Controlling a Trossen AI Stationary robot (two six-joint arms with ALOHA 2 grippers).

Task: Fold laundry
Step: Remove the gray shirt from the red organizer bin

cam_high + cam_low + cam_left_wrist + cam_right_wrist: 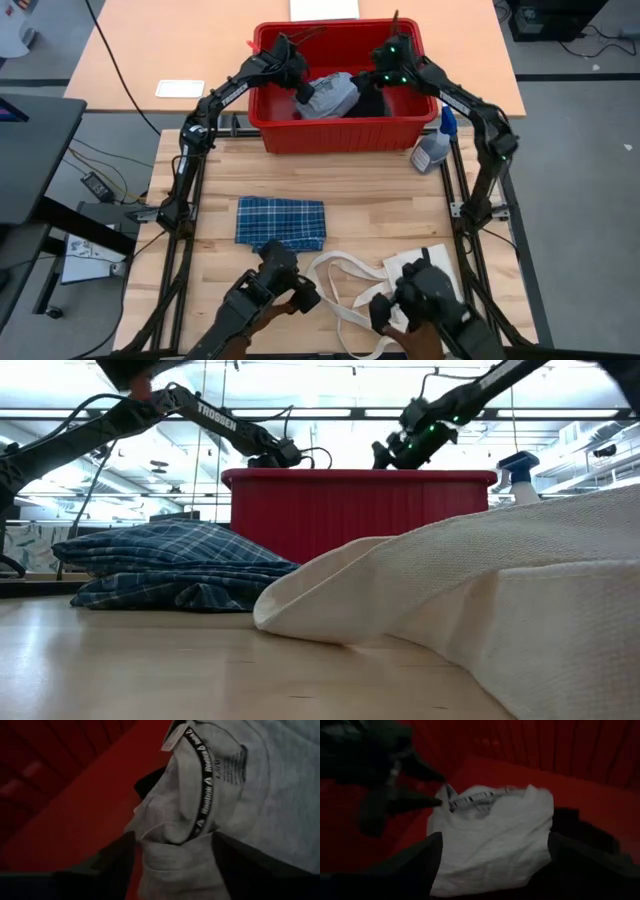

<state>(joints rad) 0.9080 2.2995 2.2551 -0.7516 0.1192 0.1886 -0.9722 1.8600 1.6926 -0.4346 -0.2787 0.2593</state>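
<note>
A red bin [340, 135] stands at the table's far side. In it lie a light blue-grey garment [335, 95] and, to its right, a black piece [372, 103]. My left gripper [303, 92] is down in the bin, open, its fingers on either side of a bunched fold at the grey garment's collar [200, 775], which bears a black neck tape. My right gripper [378, 85] hovers open over the same garment [495, 835], beside the black piece [580, 827]. The blue-white plaid piece [281, 222] lies folded on the table. No dark grey piece shows. My left gripper [175, 860] comes down slanting into the bin from the table's left, with the grey garment's collar fold [170, 835] filling the gap between its open fingers. I cannot tell whether the fingers touch the cloth. The garment lies in the bin.
A cream tote bag [400, 268] with long handles sprawls at the near right of the table, close to the low camera [480, 580]. A spray bottle [433, 148] stands right of the bin. Two dark handheld devices sit at the near edge. Bare wood lies left of the plaid piece.
</note>
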